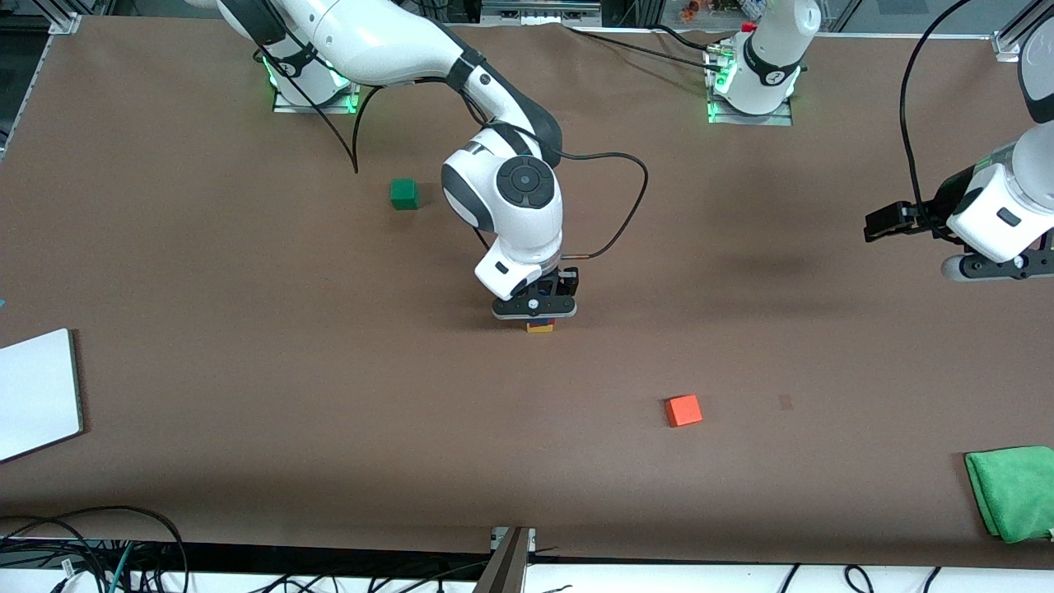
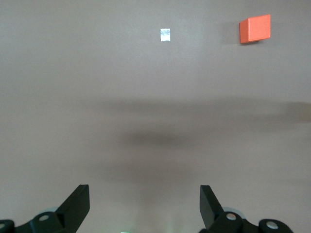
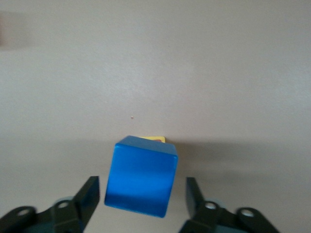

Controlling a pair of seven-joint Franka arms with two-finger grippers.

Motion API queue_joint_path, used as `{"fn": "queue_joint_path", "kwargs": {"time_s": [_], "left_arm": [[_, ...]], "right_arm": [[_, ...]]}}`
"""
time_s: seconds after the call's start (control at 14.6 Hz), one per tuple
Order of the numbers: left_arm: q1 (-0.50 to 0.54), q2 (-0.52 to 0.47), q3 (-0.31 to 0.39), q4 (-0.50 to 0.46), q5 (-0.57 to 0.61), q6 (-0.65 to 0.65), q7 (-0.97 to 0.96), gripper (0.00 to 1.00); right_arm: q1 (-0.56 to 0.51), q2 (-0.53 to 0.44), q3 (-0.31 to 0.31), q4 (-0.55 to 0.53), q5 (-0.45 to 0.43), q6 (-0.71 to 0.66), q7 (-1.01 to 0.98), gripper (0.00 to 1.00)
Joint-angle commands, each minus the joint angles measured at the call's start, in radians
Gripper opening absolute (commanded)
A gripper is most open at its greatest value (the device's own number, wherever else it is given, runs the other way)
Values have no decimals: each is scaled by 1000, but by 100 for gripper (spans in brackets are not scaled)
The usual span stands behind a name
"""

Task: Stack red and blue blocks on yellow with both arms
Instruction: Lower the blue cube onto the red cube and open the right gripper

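In the middle of the table my right gripper (image 1: 535, 316) hangs low over a small stack. The right wrist view shows the blue block (image 3: 141, 182) on top, between my open fingers (image 3: 91, 194) with a gap on each side. A sliver of the yellow block (image 3: 156, 139) peeks out beneath it. From the front only a thin blue, red and yellow edge of the stack (image 1: 540, 326) shows under the hand. The red block is under the blue one. My left gripper (image 2: 144, 190) waits open and empty above bare table at the left arm's end (image 1: 998, 268).
An orange-red cube (image 1: 683, 409) (image 2: 255, 29) lies nearer the front camera than the stack, toward the left arm's end. A green cube (image 1: 403, 193) sits by the right arm's base. A green cloth (image 1: 1013, 492) and a white board (image 1: 37, 395) lie at the table's two ends.
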Motion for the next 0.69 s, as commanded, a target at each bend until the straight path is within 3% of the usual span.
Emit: {"fn": "queue_joint_path", "kwargs": {"time_s": [0.0,0.34,0.62], "left_arm": [[16,23,-7,44,4,-32,26,100],[30,25,-7,43,-18,-35,24,100],[33,25,-7,43,-18,-35,24,100]], "right_arm": [[18,1,-19,38,-13,-108,15,100],[-68,-111,-8,44,2,-302,-113,100],[-194,-199,-9,44,83,-384,-310,100]]}}
